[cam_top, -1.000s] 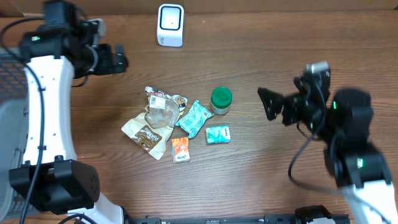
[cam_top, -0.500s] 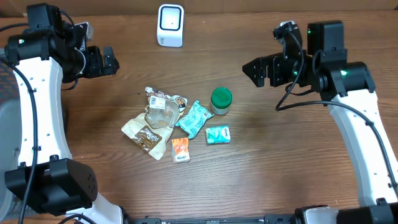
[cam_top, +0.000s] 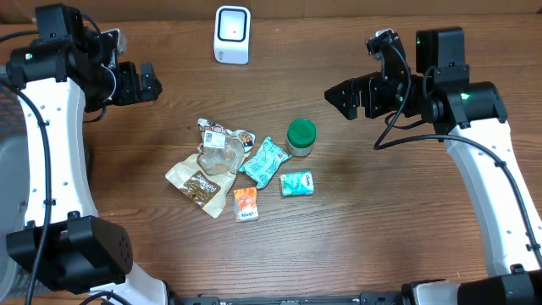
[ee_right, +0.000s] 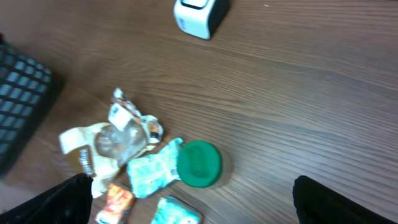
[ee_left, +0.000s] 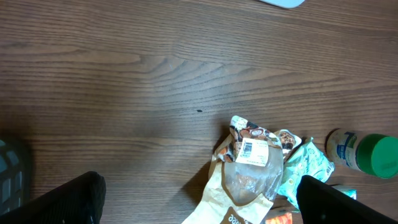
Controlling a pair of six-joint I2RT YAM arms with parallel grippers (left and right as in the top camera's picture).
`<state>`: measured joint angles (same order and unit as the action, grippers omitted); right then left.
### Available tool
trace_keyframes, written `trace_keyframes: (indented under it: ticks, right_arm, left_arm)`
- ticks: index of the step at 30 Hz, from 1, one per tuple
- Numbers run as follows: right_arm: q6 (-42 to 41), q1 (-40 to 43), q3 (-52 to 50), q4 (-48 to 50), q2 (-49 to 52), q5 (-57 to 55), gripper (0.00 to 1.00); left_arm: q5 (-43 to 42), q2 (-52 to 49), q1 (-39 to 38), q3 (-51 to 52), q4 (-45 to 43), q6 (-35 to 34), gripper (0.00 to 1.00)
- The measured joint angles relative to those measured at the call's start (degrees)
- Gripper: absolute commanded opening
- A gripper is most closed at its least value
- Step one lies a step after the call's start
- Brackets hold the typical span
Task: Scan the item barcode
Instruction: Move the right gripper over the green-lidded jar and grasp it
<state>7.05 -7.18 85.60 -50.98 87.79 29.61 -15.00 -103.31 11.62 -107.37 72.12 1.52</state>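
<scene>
Both grippers hang over the table (cam_top: pixel 381 229) w/ nothing in them. The L gripper (cam_top: pixel 154 81) is at the far left, jaws spread wide, aimed toward mid-table. In the left wrist view its fingers (ee_left: pixel 62 202) frame only bare wood and part of the heap. The R gripper (cam_top: pixel 339 102) is just right of the middle, jaws also wide apart, well apart from every item.

The items lie in a loose heap mid-table, none touched:
- A crumpled bag (cam_top: pixel 207 165) (clear front, brown lower end) carries a white label (ee_left: pixel 252 151) facing up, w/ what looks like a barcode.
- A teal pack (cam_top: pixel 264 161) lies just beside the bag, on its right.
- A jar (cam_top: pixel 301 136) w/ a green lid stands upright beside the teal pack, on the heap's right side.
- A small teal pack (cam_top: pixel 296 183) lies near the jar, on the near side.
- An orange pack (cam_top: pixel 246 204) lies at the heap's near edge.

The white scanner (cam_top: pixel 232 34) stands at the far edge, between the arms and nearer the L one, well apart from the heap. A dark mesh basket (ee_right: pixel 18 93) shows at the table's left side.
</scene>
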Motion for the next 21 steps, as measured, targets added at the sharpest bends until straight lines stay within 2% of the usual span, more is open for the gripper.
trace_keyframes:
  ticks: [7,13,21]
  right_arm:
    - [-5.84,-3.13,0.02,-0.13,1.22,-3.02,0.89]
    - [-12.96,-10.51,0.02,-0.04,5.22,-14.08,0.89]
    - [-14.05,-16.55,0.02,1.99,11.85,-24.52,0.91]
  left_arm:
    - [0.0,0.0,0.0,0.0,-0.02,0.0,1.0]
    - [0.0,0.0,0.0,0.0,0.0,0.0,1.0]
    - [0.0,0.0,0.0,0.0,0.0,0.0,1.0]
